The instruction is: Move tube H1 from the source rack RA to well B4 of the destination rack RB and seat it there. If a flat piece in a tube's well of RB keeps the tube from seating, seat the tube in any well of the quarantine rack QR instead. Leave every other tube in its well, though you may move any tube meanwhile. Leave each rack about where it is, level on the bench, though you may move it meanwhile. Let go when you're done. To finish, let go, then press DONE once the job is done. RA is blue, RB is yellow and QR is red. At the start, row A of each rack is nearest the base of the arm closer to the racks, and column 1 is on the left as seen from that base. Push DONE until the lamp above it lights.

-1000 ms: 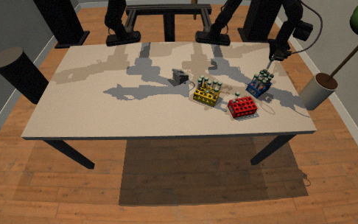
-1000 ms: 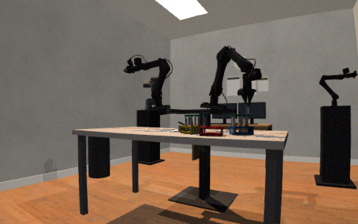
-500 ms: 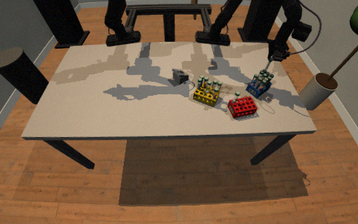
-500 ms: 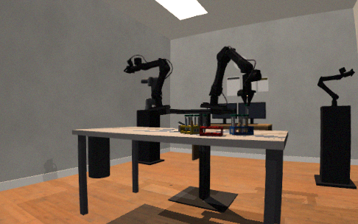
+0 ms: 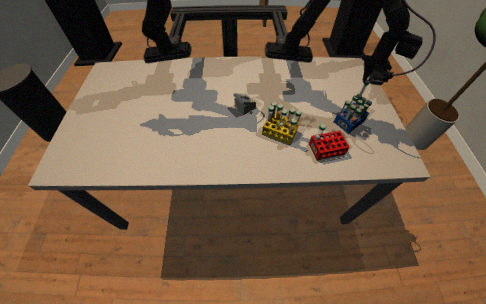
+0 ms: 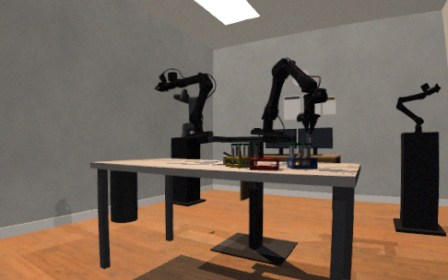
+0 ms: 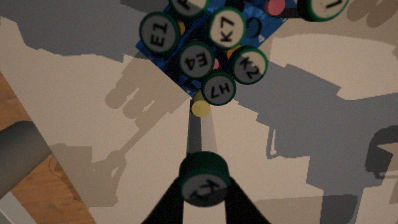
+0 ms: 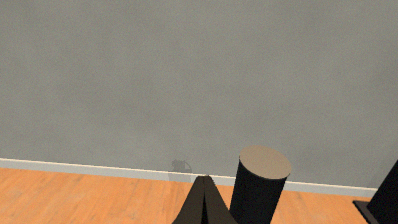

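Tubes in the blue rack [image 5: 344, 123] [image 6: 302, 164] [image 7: 167, 60] carry green-rimmed caps with pale tops and black lettering; those plainly readable are E1, E4, K7, K2 and H7. Tube H1 cannot be picked out by its label, so its exact place cannot be told. The left gripper [image 5: 369, 80] [image 6: 308, 131] [image 7: 204, 186] grasps a capped tube [image 5: 366, 88] [image 6: 308, 137] [image 7: 204, 172] whose label begins with K, the rest unclear. Its lower end is yellow, close by the H7 cap. The right gripper [image 6: 158, 87] [image 8: 203, 185] is clenched on nothing, facing the wall [image 8: 190, 85].

The top view sets the blue rack at the far right, the red rack [image 5: 329, 146] [image 6: 265, 167] nearer, and the yellow rack [image 5: 279, 132] [image 6: 236, 164] left of both, with a grey box [image 5: 245, 103] on its far left; in the exterior view the yellow rack mostly hides that box. Only the left wrist view gives the lettering. The exterior view shows the raised right gripper, which the top view leaves out.
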You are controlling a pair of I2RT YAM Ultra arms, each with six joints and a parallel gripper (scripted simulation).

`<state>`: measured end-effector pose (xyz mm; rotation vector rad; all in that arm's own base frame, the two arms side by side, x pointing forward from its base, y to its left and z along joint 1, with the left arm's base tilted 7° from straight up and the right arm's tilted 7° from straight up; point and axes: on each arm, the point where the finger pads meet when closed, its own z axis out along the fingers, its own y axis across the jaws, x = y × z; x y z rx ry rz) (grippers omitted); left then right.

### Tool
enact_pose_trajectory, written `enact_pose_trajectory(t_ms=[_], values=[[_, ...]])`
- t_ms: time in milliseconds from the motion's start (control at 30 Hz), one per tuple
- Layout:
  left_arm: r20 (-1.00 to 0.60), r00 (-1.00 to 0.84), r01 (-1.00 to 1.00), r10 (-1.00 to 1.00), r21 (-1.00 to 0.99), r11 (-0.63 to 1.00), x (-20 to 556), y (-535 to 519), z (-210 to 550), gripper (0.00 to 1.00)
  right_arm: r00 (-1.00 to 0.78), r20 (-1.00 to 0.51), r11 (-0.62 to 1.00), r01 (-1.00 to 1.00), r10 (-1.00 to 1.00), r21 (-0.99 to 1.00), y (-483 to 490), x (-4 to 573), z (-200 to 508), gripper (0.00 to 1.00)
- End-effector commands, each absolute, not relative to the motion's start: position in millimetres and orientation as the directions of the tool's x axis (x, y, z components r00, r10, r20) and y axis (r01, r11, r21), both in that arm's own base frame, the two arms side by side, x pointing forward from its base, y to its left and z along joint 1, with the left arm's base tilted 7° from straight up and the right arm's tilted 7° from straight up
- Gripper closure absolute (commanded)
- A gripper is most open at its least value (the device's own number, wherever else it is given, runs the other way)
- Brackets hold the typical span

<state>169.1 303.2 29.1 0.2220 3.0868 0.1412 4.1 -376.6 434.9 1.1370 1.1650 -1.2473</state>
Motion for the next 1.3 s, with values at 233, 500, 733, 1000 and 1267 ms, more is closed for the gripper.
enact_pose_trajectory(t_ms=[233, 500, 733, 1000, 1267], values=[[-0.078, -0.985, 0.139, 0.152, 0.153, 0.978, 181, 323, 41, 1.00, -0.001, -0.994, -0.012, 1.000, -0.107, 0.000, -364, -3, 455, 1.00], [-0.079, -0.985, 0.139, 0.152, 0.154, 0.978, 182, 324, 39, 1.00, -0.001, -0.994, -0.012, 1.000, -0.107, 0.000, -364, -3, 455, 1.00], [-0.067, -0.986, 0.141, 0.150, 0.123, 0.982, 175, 311, 28, 1.00, -0.001, -0.994, -0.012, 1.000, -0.107, 0.000, -364, -3, 455, 1.00], [-0.072, -0.986, 0.141, 0.151, 0.137, 0.981, 177, 313, 30, 1.00, -0.001, -0.994, -0.012, 1.000, -0.107, 0.000, -364, -3, 455, 1.00], [-0.069, -0.986, 0.141, 0.151, 0.129, 0.982, 175, 308, 26, 1.00, -0.001, -0.994, -0.012, 1.000, -0.107, 0.000, -364, -3, 455, 1.00]])
